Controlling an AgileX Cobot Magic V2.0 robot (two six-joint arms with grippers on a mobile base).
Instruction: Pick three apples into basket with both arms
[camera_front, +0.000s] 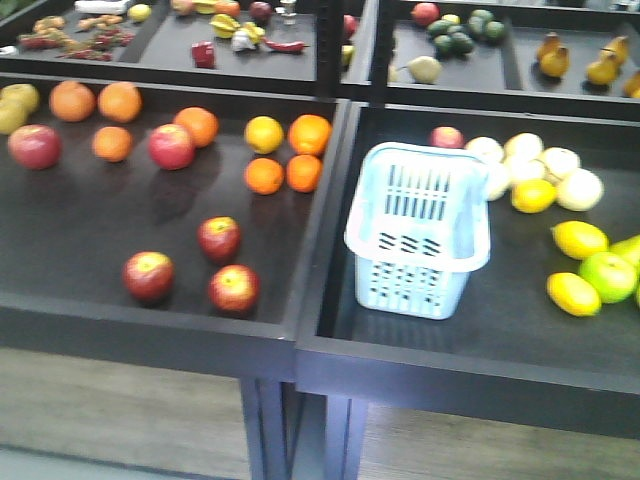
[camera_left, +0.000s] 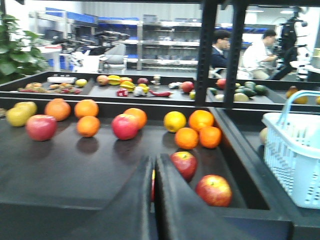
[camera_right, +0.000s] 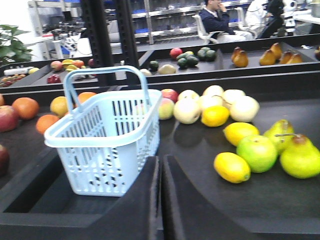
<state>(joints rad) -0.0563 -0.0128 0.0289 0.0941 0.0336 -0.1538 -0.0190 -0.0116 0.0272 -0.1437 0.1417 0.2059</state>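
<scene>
Three red apples lie near the front of the left tray: one (camera_front: 219, 238) behind, one (camera_front: 148, 276) to the left, one (camera_front: 234, 289) to the right. The pale-blue basket (camera_front: 405, 280) stands empty in the right tray, close to the divider. Neither arm shows in the front view. In the left wrist view my left gripper (camera_left: 155, 159) is shut and empty, above the tray's front edge. Two apples (camera_left: 184, 164) (camera_left: 213, 190) lie just right of it, and a red sliver shows through its slit. My right gripper (camera_right: 159, 158) is shut and empty, pointing just right of the basket (camera_right: 100, 165).
Further back in the left tray (camera_front: 80, 230) are two more red apples (camera_front: 171, 146) (camera_front: 35, 146) among oranges (camera_front: 288, 172). Lemons (camera_front: 574, 293), a green apple (camera_front: 607, 275) and pale round fruits (camera_front: 530, 160) lie right of the basket. A raised divider (camera_front: 325, 230) separates the trays.
</scene>
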